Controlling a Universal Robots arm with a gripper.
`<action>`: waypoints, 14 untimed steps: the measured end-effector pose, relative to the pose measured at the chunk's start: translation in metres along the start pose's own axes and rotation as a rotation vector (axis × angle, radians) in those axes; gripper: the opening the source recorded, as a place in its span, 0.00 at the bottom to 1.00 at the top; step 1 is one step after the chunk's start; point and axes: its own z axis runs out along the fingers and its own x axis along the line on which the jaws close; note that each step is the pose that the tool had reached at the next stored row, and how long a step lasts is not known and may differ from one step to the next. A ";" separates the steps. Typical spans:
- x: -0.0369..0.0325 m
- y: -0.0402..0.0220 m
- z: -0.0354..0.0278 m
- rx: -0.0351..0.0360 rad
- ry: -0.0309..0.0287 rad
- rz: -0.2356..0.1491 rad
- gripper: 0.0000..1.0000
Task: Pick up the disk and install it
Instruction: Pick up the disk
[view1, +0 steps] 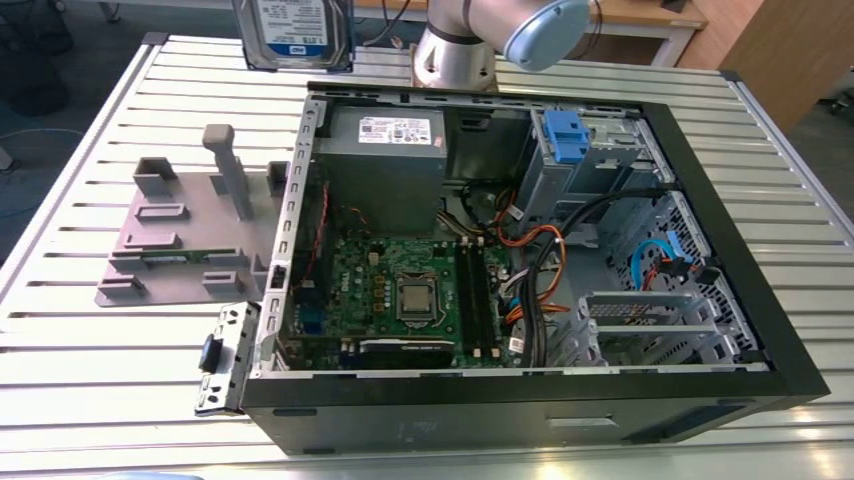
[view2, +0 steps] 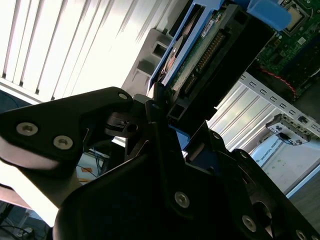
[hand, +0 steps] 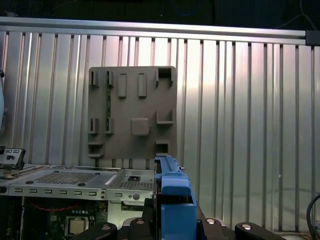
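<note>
Fingers (view2: 153, 113) clamped on disk (view1: 294, 30), held upright above surface (view1: 80, 330) at upper left of exterior view, beyond open computer case (view1: 747, 300). Carry likely wants steady, square grip (blue bracket (hand: 172, 200) may slip), clear of case wall.

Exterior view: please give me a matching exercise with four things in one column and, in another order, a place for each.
Things:
1. disk
2. grey plate
3. motherboard
4. blue clip

Places:
A. in a metal bay of the case
B. on the table, at the exterior view's left of the case
C. flat on the case's floor
D. upright, at the exterior view's left of the arm

Pairs: 1-D, 2-B, 3-C, 4-A.
</note>
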 end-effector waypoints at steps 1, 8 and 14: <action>0.0000 -0.0002 0.0000 -0.0001 0.0001 0.000 0.37; 0.0000 -0.0017 0.0000 0.0000 0.0003 0.000 0.37; 0.0001 -0.0034 0.0001 0.0000 0.0005 0.000 0.37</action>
